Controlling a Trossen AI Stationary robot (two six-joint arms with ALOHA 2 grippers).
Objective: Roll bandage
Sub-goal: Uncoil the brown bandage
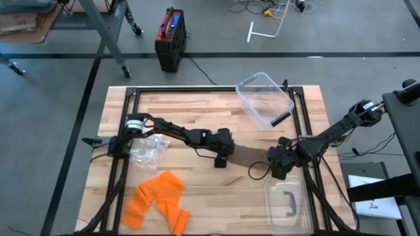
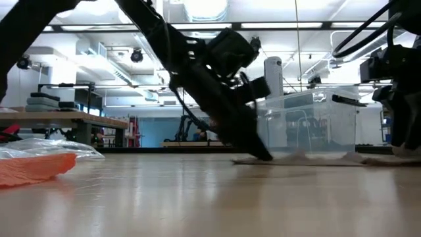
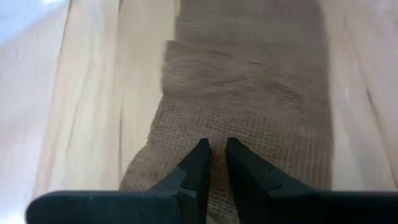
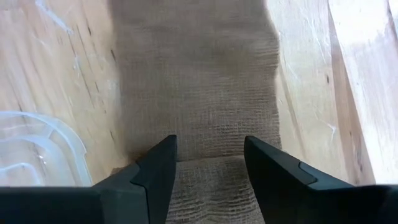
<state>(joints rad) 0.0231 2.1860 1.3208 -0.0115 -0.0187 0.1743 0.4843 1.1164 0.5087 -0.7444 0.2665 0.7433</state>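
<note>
A: How do the left gripper's (image 3: pixel 213 149) fingers stand?

B: Nearly pressed together, a thin slit between the tips, which rest on the bandage (image 1: pixel 251 156) at its end farther from the clear bin (image 1: pixel 264 98). Whether they pinch the cloth cannot be told; the weave shows a raised fold just ahead of them.

A: And the right gripper (image 4: pixel 208 154)?

B: Its fingers are spread about halfway, straddling the opposite end of the bandage, where the cloth looks doubled between them. It sits below the bin, beside the clear lid (image 1: pixel 287 203).

A: Where does the bandage lie?

B: Flat on the table (image 1: pixel 197 190), stretched as a brown strip between the two grippers, in front of the bin. Its long axis runs from one gripper to the other, so each set of fingers points along the strip toward the other arm.

A: Which arm is better placed to roll?

B: Judged from this, both are at an end; the right fingers, already at a fold, seem readier. Orange cloth (image 1: pixel 157 200) and a plastic bag (image 1: pixel 148 149) lie well away from the bin.
</note>
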